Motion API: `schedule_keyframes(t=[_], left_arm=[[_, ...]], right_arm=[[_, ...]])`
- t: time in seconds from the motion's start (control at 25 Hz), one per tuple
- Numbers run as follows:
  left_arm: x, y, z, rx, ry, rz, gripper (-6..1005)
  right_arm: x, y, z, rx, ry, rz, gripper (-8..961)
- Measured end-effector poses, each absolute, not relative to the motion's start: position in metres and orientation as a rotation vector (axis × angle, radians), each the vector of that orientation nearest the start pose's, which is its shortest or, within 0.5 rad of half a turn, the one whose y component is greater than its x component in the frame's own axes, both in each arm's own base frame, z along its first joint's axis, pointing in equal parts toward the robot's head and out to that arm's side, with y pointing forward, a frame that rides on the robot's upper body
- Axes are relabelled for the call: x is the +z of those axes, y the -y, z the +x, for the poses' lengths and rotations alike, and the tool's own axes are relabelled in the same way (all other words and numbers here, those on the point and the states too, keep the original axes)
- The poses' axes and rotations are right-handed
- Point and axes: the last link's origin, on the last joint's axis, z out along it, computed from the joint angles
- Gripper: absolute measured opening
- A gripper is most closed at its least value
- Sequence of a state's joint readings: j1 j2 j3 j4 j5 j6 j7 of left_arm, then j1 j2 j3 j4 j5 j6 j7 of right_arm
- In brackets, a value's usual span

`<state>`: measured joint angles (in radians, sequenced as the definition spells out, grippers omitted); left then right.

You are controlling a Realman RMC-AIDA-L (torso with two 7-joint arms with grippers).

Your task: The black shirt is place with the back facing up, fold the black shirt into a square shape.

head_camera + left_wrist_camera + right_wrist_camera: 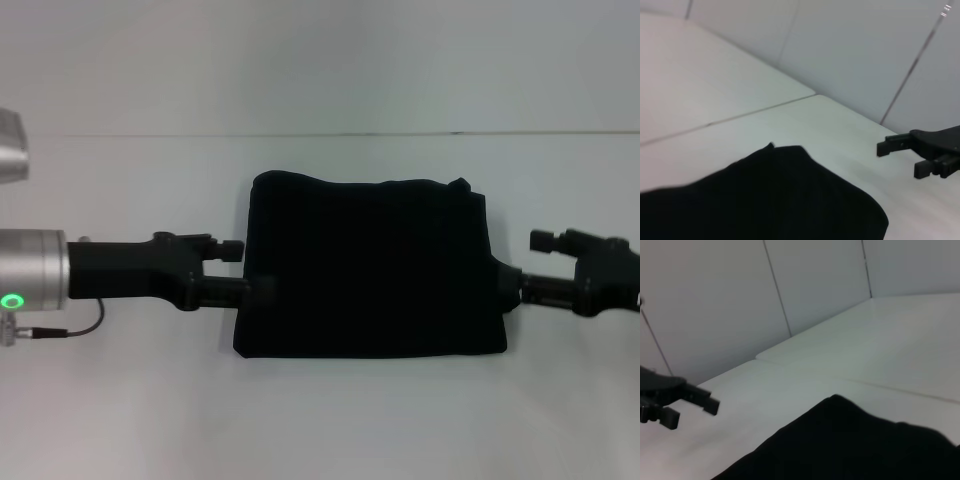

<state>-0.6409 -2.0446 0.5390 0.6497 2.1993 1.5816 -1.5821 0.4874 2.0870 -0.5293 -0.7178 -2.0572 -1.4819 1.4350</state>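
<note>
The shirt lies folded into a rough square on the table, left gripper and right gripper at its opposite side edges.

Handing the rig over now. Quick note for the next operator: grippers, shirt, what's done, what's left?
Left gripper: low at the left edge of the black shirt; fingers are opening, so it isn't holding the cloth.
Right gripper: at the shirt's right edge, fully open, not gripping.
Shirt: mid-table, already folded into a compact, roughly square block; far edge a little uneven, no lettering showing.
Done: the folding looks essentially complete.
Left: confirm both grippers are free of the cloth, draw the arms back, and tidy the far edge if needed.
</note>
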Motion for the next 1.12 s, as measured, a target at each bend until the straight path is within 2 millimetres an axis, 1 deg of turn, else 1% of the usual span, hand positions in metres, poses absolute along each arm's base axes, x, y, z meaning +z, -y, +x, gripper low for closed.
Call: schedule_keyframes(t=[0.08, 0.2, 0.36, 0.44, 0.56, 0.76, 0.92, 1.12], left_arm=[[0.010, -0.353, -0.253, -0.619, 0.754, -2.741, 707], [0.003, -0.354, -0.249, -0.642, 0.689, -2.725, 849], [-0.006, -0.356, -0.246, -0.659, 0.639, -2.697, 868], [-0.010, -0.357, -0.246, -0.656, 0.629, -2.690, 873], [-0.018, -0.356, -0.245, -0.650, 0.568, -2.682, 873], [-0.032, -0.346, -0.248, -0.723, 0.411, -2.615, 873], [-0.037, -0.345, -0.250, -0.748, 0.429, -2.588, 873], [-0.036, -0.346, -0.251, -0.736, 0.424, -2.591, 873]], right_arm=[[0.020, -0.329, 0.298, 0.664, -0.775, -2.502, 890], [0.012, -0.324, 0.302, 0.674, -0.755, -2.506, 890], [0.005, -0.321, 0.302, 0.681, -0.682, -2.522, 890], [0.002, -0.321, 0.301, 0.684, -0.646, -2.530, 890], [0.000, -0.322, 0.298, 0.705, -0.606, -2.524, 890], [-0.006, -0.320, 0.296, 0.754, -0.570, -2.494, 888], [-0.012, -0.318, 0.299, 0.753, -0.565, -2.481, 888], [-0.012, -0.318, 0.299, 0.752, -0.567, -2.479, 888]])
